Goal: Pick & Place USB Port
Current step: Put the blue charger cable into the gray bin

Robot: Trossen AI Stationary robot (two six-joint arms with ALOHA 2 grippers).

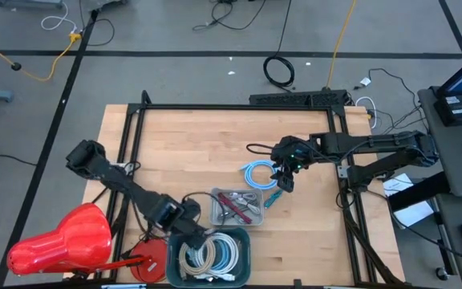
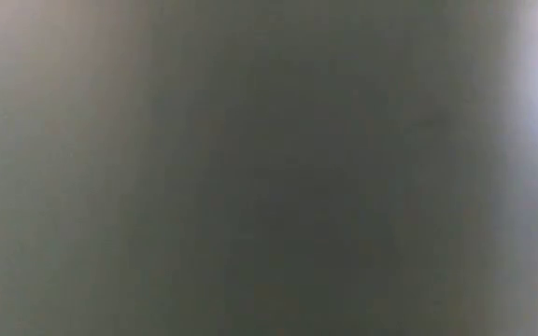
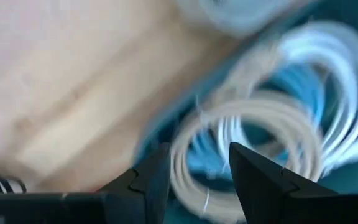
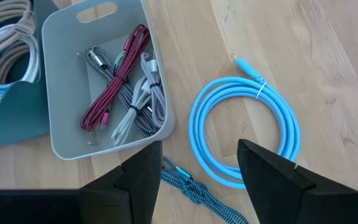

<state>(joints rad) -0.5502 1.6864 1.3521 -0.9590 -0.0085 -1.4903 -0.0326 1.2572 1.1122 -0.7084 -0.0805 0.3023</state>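
A light-blue cable (image 1: 258, 174) lies coiled on the wooden table, one plug end (image 4: 241, 62) sticking out. My right gripper (image 1: 285, 178) hovers open high above the coil's right side (image 4: 197, 165), touching nothing. A grey tray (image 1: 237, 206) holds red, white and braided cables (image 4: 120, 84). A teal-and-black braided cable (image 4: 191, 186) lies beside the tray. My left gripper (image 1: 192, 218) is open (image 3: 199, 177) over the teal bin (image 1: 208, 255) of white and beige coiled cables (image 3: 260, 124). The low view shows only a grey blur.
A red moulded object (image 1: 61, 241) and the red round base of a lamp sit at the table's near left corner. Black frame rails (image 1: 239, 107) run along the far, left and right sides. Bare wood (image 1: 183, 152) lies between the arms.
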